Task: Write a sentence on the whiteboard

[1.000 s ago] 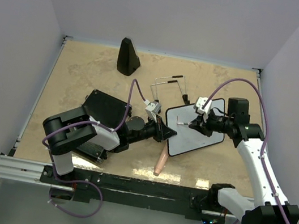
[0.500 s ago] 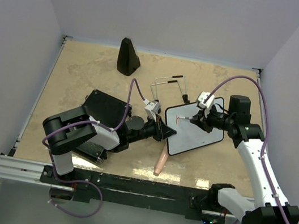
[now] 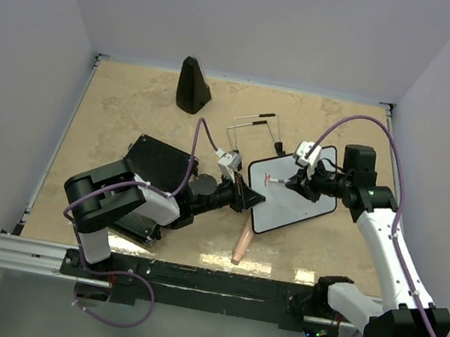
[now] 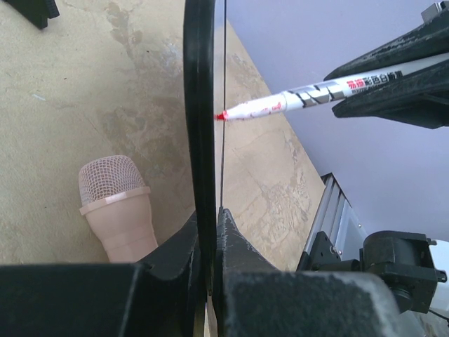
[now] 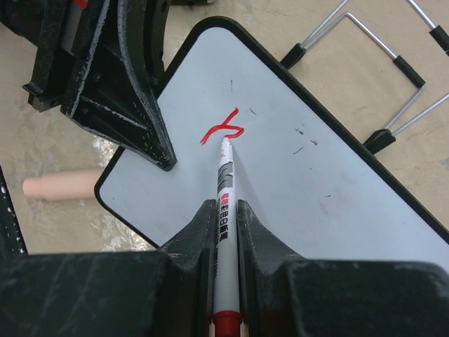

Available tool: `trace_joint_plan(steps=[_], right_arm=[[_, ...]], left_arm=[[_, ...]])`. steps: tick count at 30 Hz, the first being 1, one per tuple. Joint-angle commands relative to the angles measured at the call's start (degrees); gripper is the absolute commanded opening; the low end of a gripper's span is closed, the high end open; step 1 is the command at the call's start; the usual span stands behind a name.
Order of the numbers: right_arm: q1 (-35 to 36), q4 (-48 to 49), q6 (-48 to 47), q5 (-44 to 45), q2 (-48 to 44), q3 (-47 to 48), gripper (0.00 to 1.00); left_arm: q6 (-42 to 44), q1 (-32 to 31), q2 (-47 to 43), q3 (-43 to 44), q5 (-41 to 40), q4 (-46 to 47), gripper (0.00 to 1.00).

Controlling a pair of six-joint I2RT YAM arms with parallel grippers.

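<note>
The whiteboard [image 3: 292, 204] is held tilted above the table, its black frame edge-on in the left wrist view [image 4: 198, 119]. My left gripper [image 3: 253, 197] is shut on the board's left edge, as its own view [image 4: 209, 223] shows. My right gripper [image 3: 294, 183] is shut on a white marker [image 5: 224, 210] with a red tip that touches the board [image 5: 337, 182] at a short red mark [image 5: 223, 128]. The marker also shows in the left wrist view [image 4: 295, 98], tip at the board.
A pink cylinder [image 3: 242, 244] lies on the table below the board, also in the left wrist view [image 4: 116, 207]. A black ribbed case [image 3: 155, 161] sits under the left arm. A black wedge [image 3: 193, 85] stands at the back. The wire stand legs [image 3: 258, 126] lie behind the board.
The red mark on the board has grown as the marker tip moved over it. The left gripper has kept its hold on the board's edge.
</note>
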Motion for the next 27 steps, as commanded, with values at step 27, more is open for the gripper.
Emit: trace_joint_plan(steps=[27], right_arm=[[0.37, -4.48, -3.98, 3.65, -0.87, -0.05, 0.0]], left_arm=[[1.21, -0.32, -0.51, 0.49, 0.84, 8.41, 0.0]])
